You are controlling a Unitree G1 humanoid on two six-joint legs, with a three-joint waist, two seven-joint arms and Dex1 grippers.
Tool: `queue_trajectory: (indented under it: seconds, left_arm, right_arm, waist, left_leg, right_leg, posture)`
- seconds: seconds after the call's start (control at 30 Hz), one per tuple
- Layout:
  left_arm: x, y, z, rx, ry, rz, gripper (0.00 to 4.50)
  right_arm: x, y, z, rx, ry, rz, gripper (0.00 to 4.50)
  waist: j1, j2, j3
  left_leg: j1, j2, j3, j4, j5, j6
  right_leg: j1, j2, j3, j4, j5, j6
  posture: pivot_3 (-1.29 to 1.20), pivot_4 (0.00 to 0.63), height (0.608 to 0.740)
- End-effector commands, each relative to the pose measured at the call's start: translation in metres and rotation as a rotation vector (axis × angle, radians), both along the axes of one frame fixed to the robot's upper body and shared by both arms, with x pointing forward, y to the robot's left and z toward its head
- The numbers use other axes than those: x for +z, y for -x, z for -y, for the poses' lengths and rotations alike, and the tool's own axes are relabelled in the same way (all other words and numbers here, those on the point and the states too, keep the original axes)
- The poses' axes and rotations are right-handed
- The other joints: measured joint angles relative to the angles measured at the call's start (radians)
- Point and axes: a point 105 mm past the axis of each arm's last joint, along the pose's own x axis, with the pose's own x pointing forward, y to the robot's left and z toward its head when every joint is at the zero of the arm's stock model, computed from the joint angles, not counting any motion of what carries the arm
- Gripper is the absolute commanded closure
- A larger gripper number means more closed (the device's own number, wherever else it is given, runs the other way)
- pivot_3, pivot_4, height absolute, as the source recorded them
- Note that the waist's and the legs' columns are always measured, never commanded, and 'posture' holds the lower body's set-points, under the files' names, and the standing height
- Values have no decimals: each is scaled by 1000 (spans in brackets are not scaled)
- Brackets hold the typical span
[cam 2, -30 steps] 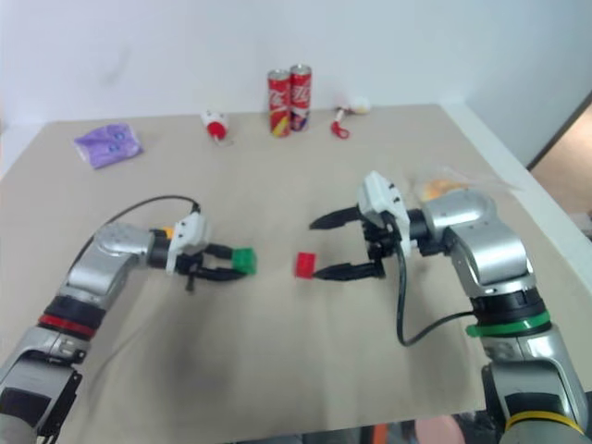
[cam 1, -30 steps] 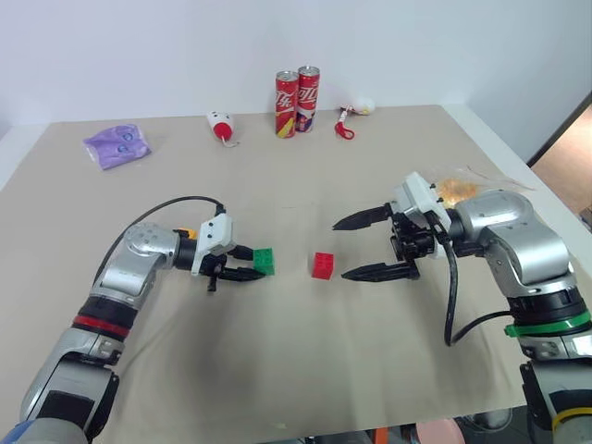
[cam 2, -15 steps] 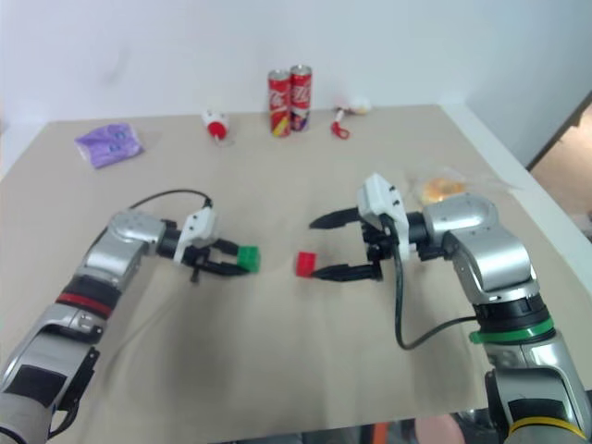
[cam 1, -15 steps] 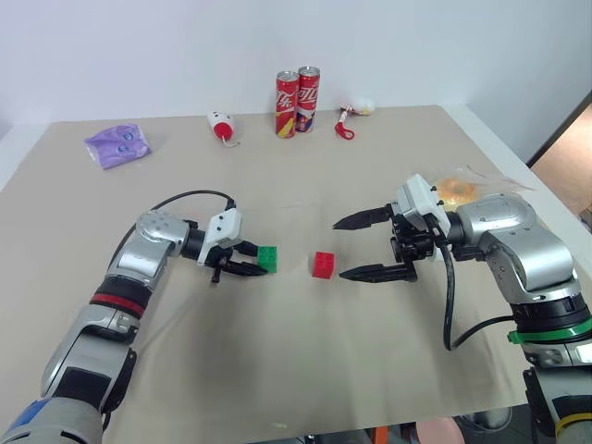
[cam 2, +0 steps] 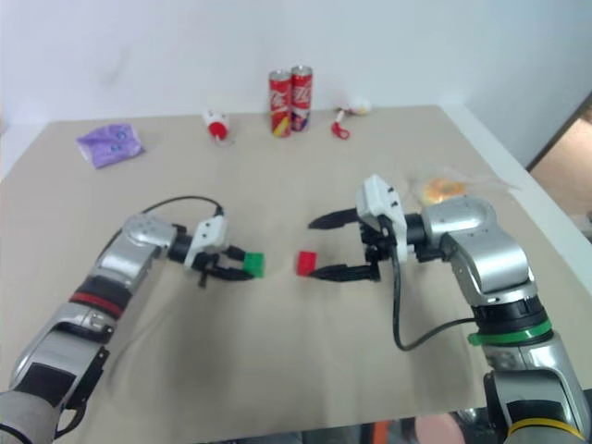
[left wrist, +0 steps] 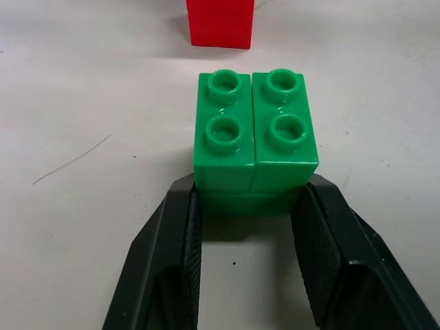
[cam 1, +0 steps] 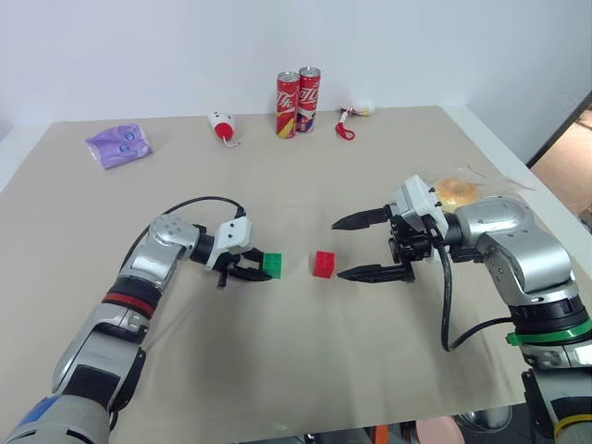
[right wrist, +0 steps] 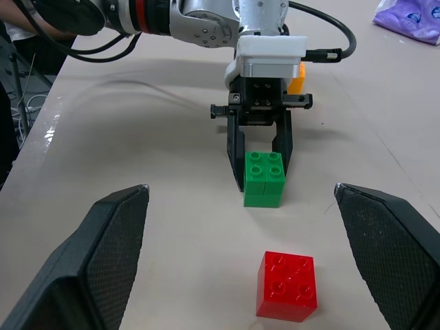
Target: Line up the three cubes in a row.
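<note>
My left tool (cam 1: pixel 262 268) is clamped on the green cube's (cam 1: pixel 272 265) flat sides: light, stiff, slippery plastic. Right tool (cam 1: pixel 359 246) gapes near the red cube (cam 1: pixel 323 265).

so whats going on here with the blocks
The left gripper is shut on the green cube, low over the table beside the red cube, with a gap between the two. The right gripper waits on the red cube's other side, jaws wide open, holding nothing. An orange cube shows behind the left gripper.
</note>
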Motion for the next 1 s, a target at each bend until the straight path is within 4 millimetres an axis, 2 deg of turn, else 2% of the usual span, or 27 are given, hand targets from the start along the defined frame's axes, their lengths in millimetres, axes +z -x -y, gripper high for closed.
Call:
queue_trajectory:
  seconds: [0.03, 0.57, 0.73, 1.0]
  left_arm:
    - [0, -4, 2, 7, -15, 21, 3205]
    - [-3, -6, 7, 24, -12, 1, 3205]
    - [-4, -4, 7, 19, -12, -2, 3205]
    - [-1, -7, 8, 32, 1, 4, 3205]
  right_arm:
    - [12, 4, -3, 27, -21, 52, 0]
    - [11, 2, -2, 25, -17, 48, 0]
    - [0, -4, 9, -17, 19, 27, 0]
    - [-5, -20, 28, -102, 30, 6, 0]
  waist:
    - [1, 0, 0]
    - [3, 0, 0]
    - [3, 0, 0]
    - [3, 0, 0]
  left_leg:
    - [0, 0, 0, 0, 0, 0]
    - [1, -1, 0, 3, 0, 0]
    - [1, -1, 0, 3, 0, 0]
    - [1, -2, 0, 3, 0, 0]
  right_leg:
    - [0, 0, 0, 0, 0, 0]
    - [2, -1, 0, 0, 2, 3]
    - [2, -1, 0, 0, 2, 3]
    - [3, -1, 1, 0, 2, 3]
  posture:
    - [0, 150, 740]
    - [0, 150, 740]
    - [0, 150, 740]
    - [0, 150, 740]
